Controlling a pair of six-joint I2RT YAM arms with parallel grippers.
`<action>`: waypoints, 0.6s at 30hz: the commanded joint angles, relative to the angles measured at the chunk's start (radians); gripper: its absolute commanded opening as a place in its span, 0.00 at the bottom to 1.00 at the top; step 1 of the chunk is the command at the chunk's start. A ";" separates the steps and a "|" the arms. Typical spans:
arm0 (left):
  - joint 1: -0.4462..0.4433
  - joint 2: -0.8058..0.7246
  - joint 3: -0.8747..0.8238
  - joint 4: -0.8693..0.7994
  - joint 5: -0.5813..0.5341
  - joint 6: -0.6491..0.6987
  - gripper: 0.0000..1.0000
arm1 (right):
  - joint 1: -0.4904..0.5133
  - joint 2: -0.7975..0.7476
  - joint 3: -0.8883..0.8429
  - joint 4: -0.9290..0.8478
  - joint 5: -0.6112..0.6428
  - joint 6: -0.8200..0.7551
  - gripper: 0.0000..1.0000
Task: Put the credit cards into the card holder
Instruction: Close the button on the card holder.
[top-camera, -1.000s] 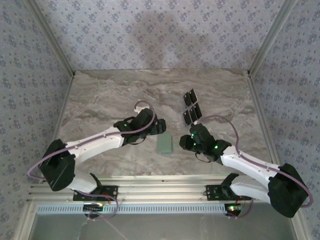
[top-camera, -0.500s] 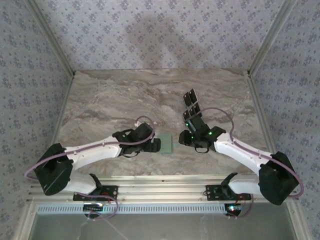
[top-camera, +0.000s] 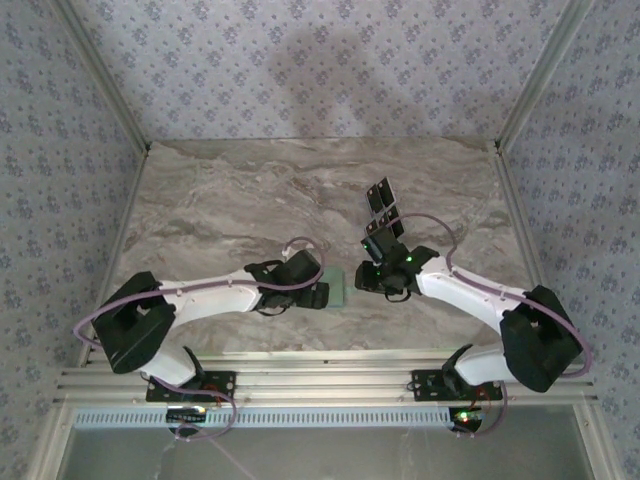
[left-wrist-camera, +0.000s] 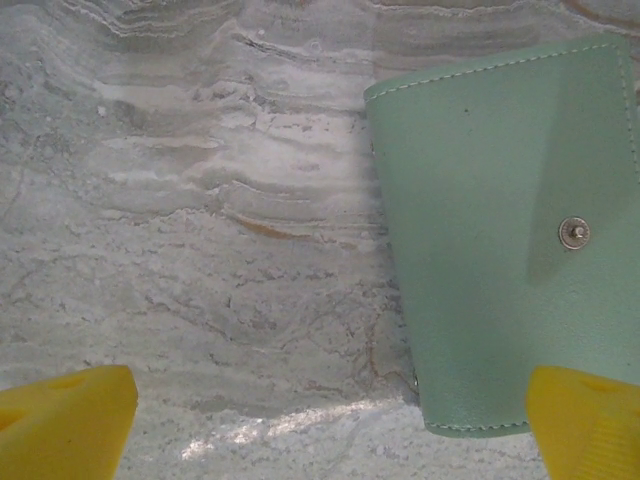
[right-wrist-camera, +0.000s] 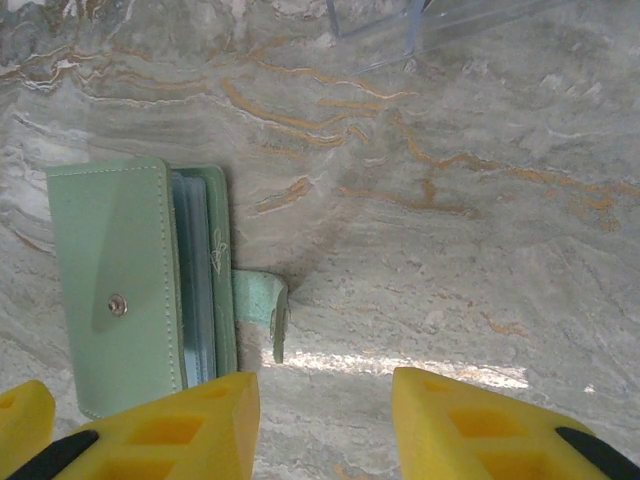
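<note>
The card holder (top-camera: 340, 291) lies folded on the marble table, pale green, with a snap stud on its top face (left-wrist-camera: 573, 233). My left gripper (top-camera: 316, 294) stands wide open at its left edge. One yellow fingertip (left-wrist-camera: 590, 420) is over the holder (left-wrist-camera: 500, 250), and the other (left-wrist-camera: 60, 420) is over bare table. My right gripper (top-camera: 366, 277) is open on the holder's right side, with nothing between its fingers (right-wrist-camera: 170, 430). The holder's snap tab (right-wrist-camera: 262, 300) sticks out just ahead of that gap. Several black credit cards (top-camera: 383, 212) lie in a row beyond the right gripper.
Aluminium frame rails (top-camera: 300, 372) run along the table's near edge, and patterned walls close in the other three sides. Open marble (top-camera: 230, 200) stretches across the left and far parts of the table. A clear glossy edge (right-wrist-camera: 420, 20) shows at the top of the right wrist view.
The left arm has closed in on the card holder. The left gripper came down to its left edge, and the right gripper turned almost in place at its right side, jaws slightly wider.
</note>
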 joint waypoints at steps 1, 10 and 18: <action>-0.005 0.020 0.030 0.011 -0.022 0.021 1.00 | 0.006 0.016 0.024 -0.012 -0.003 -0.017 0.41; -0.024 0.081 0.060 -0.058 -0.043 0.038 1.00 | 0.003 0.050 0.037 0.001 -0.017 -0.031 0.41; -0.044 0.158 0.094 -0.118 -0.069 0.035 0.99 | 0.005 0.080 0.060 0.001 -0.020 -0.042 0.41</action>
